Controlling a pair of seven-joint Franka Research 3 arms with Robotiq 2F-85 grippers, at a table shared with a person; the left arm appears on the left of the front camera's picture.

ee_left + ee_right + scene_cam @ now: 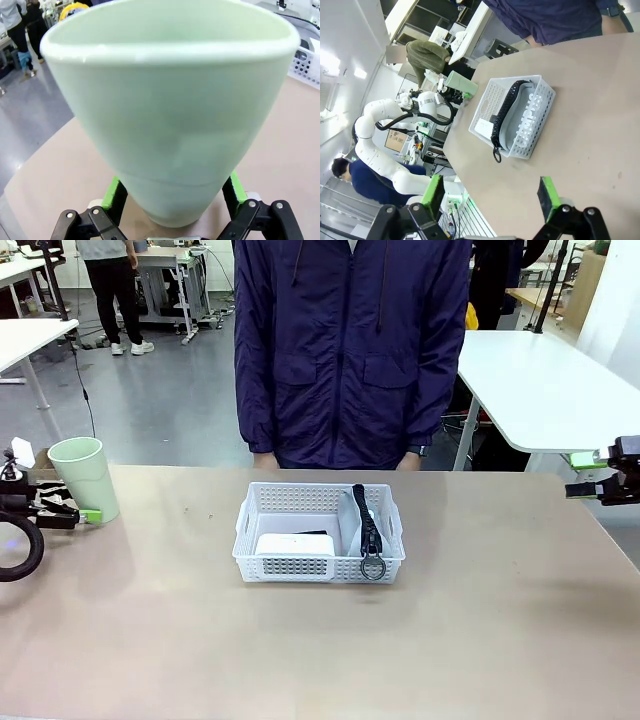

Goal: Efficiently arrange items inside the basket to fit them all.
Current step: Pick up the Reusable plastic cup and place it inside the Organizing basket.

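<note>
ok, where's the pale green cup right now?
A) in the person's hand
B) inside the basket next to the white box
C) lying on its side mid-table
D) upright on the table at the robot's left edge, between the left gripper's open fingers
D: the pale green cup stands upright on the table far left, outside the basket, with the left gripper open around its base.

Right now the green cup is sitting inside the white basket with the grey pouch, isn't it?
No. The green cup stands on the table at the robot's left, between the left gripper's open fingers, outside the white basket. The grey pouch is inside; the front view shows this.
</note>
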